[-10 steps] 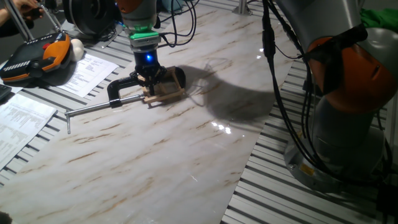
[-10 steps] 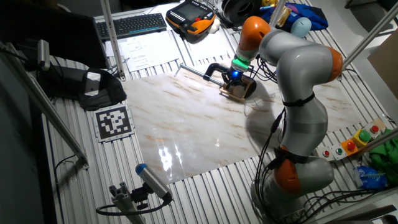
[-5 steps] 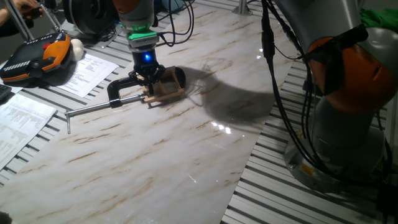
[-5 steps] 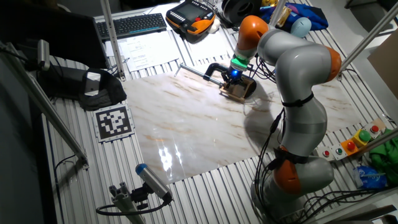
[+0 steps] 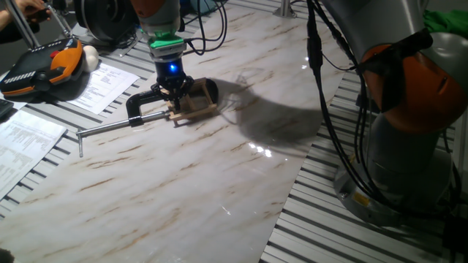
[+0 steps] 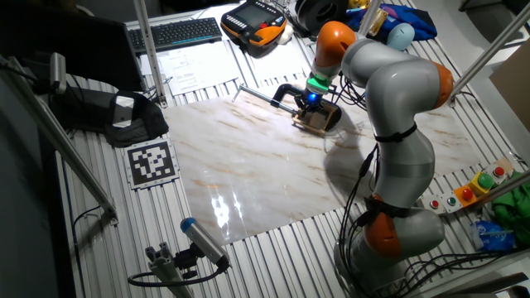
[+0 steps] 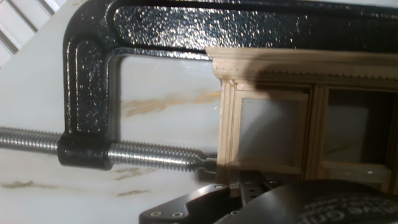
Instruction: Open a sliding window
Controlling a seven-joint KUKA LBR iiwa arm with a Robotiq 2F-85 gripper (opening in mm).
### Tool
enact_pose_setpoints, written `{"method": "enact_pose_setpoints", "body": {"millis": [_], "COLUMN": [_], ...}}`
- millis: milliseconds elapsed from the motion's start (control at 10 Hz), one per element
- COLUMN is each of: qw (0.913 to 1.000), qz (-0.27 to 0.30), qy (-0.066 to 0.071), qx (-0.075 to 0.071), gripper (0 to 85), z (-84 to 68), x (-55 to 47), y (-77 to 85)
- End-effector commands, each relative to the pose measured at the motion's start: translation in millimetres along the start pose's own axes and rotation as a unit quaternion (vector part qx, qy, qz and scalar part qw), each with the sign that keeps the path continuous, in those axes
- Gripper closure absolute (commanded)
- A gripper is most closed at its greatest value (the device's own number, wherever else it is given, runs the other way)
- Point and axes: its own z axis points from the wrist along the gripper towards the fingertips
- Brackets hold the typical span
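Observation:
The sliding window (image 5: 196, 107) is a small pale-wood frame lying on the marble board, held by a black C-clamp (image 5: 137, 107). My gripper (image 5: 175, 93) points straight down at the window's left end, by the clamp's jaw; its fingers touch or nearly touch the frame. The other fixed view shows the same window (image 6: 317, 119) and gripper (image 6: 310, 102). In the hand view the window (image 7: 278, 118) fills the right side with two panes, and the clamp (image 7: 93, 74) wraps its top and left. My fingertips are hidden there, and I cannot tell whether they are open or shut.
The clamp's steel bar (image 5: 108, 127) runs out to the left over the board's edge. Papers (image 5: 102, 84) and an orange-black teach pendant (image 5: 44, 67) lie beyond it. The arm's base (image 5: 409, 124) stands at the right of the marble board (image 5: 183, 183).
My gripper has edged very slightly to the left above the window. The window and the clamp have not visibly moved.

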Motion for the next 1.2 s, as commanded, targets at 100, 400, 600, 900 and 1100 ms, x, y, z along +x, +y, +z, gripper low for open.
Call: {"method": "enact_pose_setpoints", "body": {"millis": [100, 400, 600, 900, 1100], "qw": [1.0000, 1.0000, 1.0000, 0.9999, 0.9998], "qz": [-0.001, -0.002, -0.002, 0.001, 0.001], "qy": [0.000, -0.002, -0.002, -0.001, 0.002], "qx": [0.001, 0.004, 0.004, 0.015, 0.019], "gripper": [85.0, 85.0, 85.0, 85.0, 85.0], "z": [-0.3, 0.1, 0.2, -13.9, -24.1], "x": [-1.7, -5.8, -5.6, 1.8, 6.6], "y": [-0.4, -0.8, -1.1, -4.5, -12.3]}}
